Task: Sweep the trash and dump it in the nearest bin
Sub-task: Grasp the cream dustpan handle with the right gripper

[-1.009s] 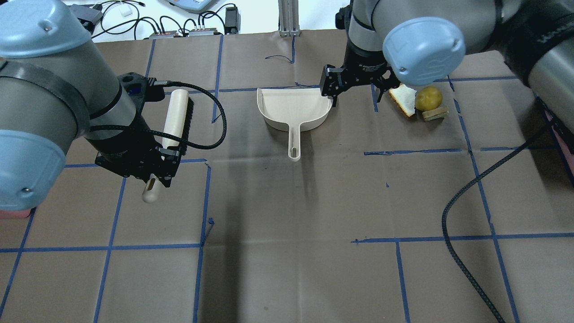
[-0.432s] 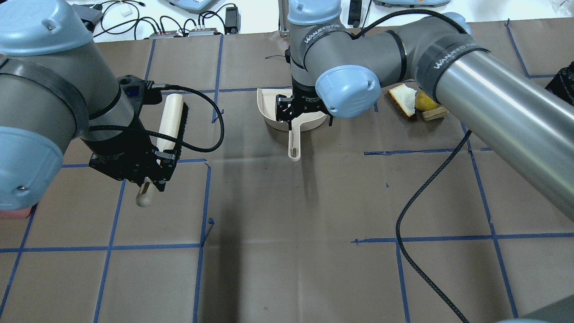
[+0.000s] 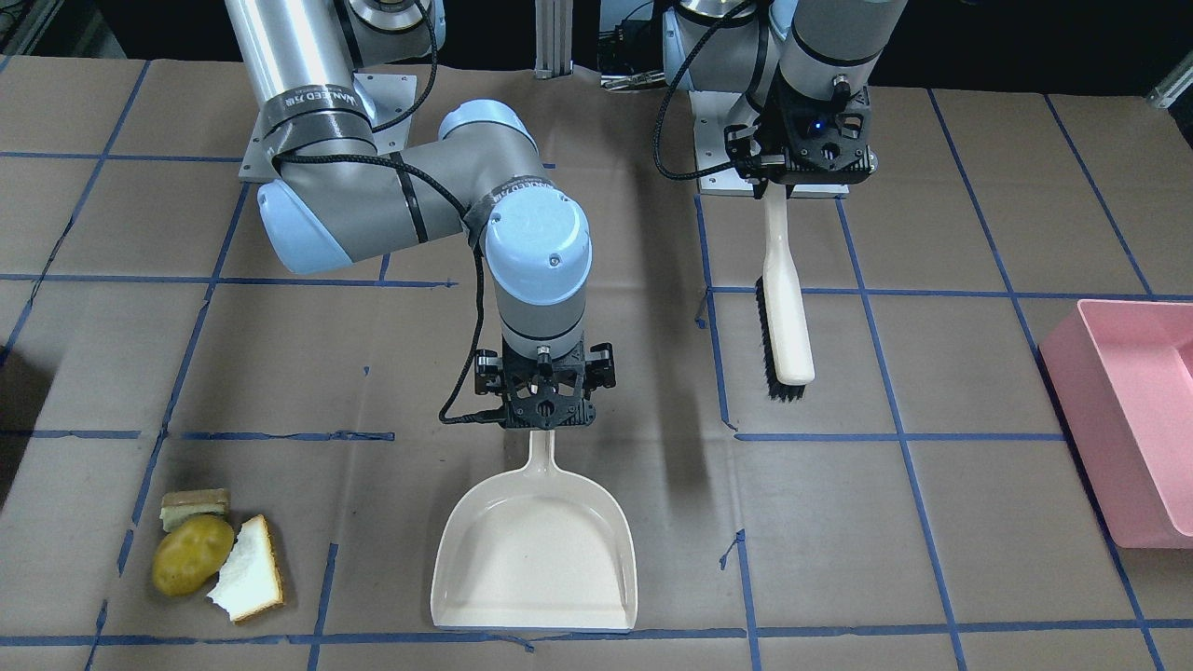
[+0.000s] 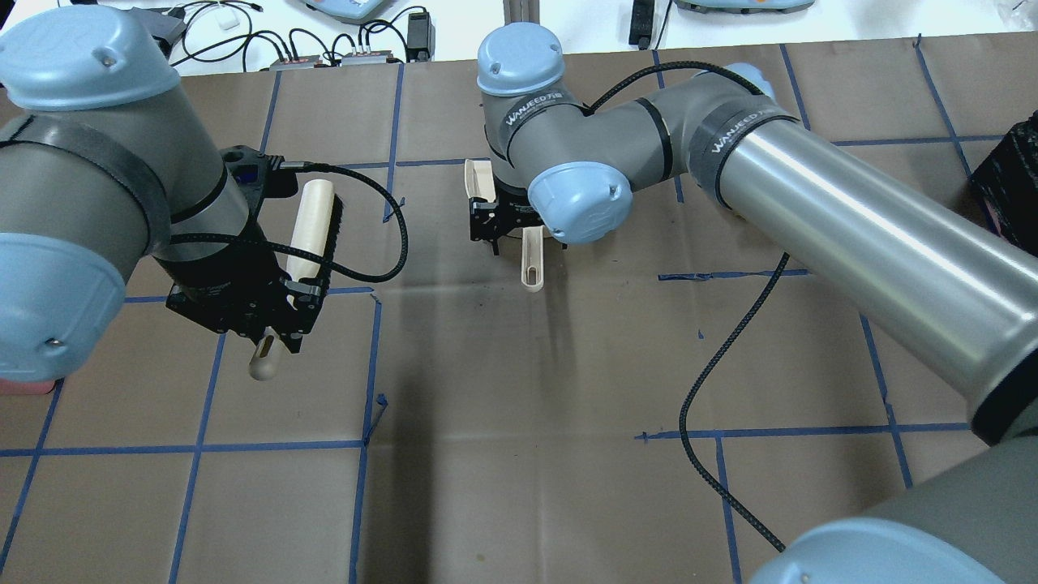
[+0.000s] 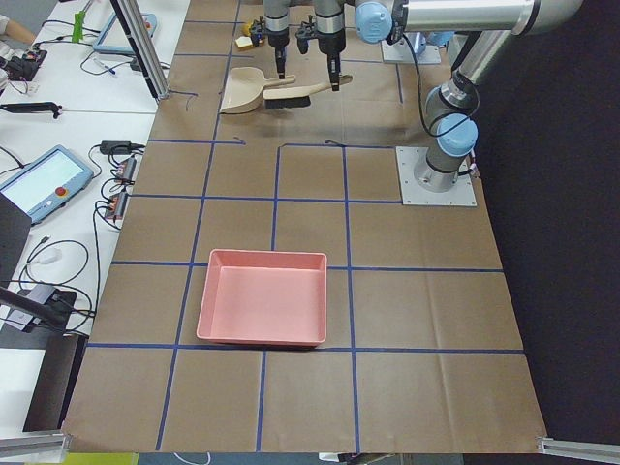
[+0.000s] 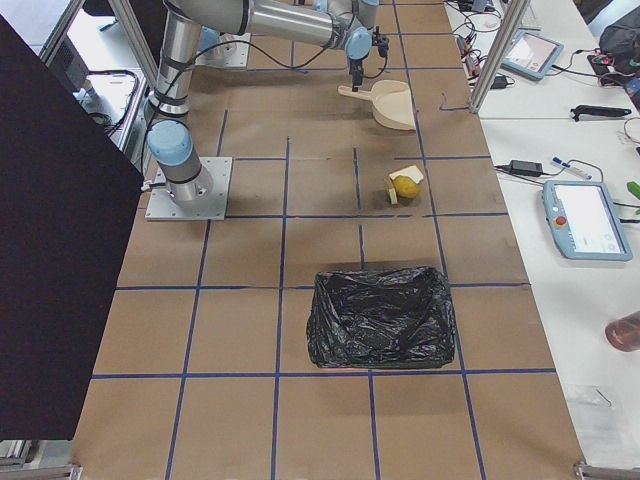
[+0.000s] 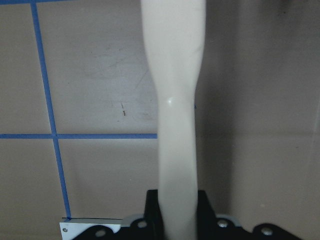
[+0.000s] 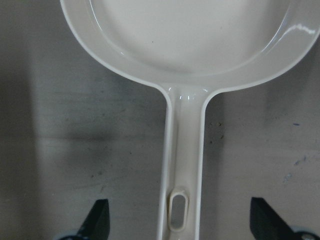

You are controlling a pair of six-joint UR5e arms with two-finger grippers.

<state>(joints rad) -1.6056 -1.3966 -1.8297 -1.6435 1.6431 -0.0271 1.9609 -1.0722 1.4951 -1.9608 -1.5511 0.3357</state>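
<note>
Yellow-brown, the potato-like lump (image 3: pixel 191 554) is seen nearest in the front-facing view, with the bitten bread slice (image 3: pixel 250 568) against it and the sandwich chunk (image 3: pixel 194 508) just behind. All three lie unswept on the table (image 3: pixel 932 559), well apart from the dustpan (image 3: pixel 536 559). Farther back, the right gripper (image 3: pixel 545 417) is poised over the pan's handle, its jaws spread and nothing grasped. Beyond it, the brush (image 3: pixel 785 317) is clenched by its handle in the left gripper (image 3: pixel 772 191). The task is judged barely begun: only the brush is in hand, while gripping the pan, sweeping and dumping are left. The gap between handle and fingertips (image 8: pixel 97 222) is shown only by the right wrist view. The trash is hidden behind the right arm in the overhead view. The black-lined bin (image 6: pixel 380 315), judged nearest the trash, is shown in full only from the right end.
</note>
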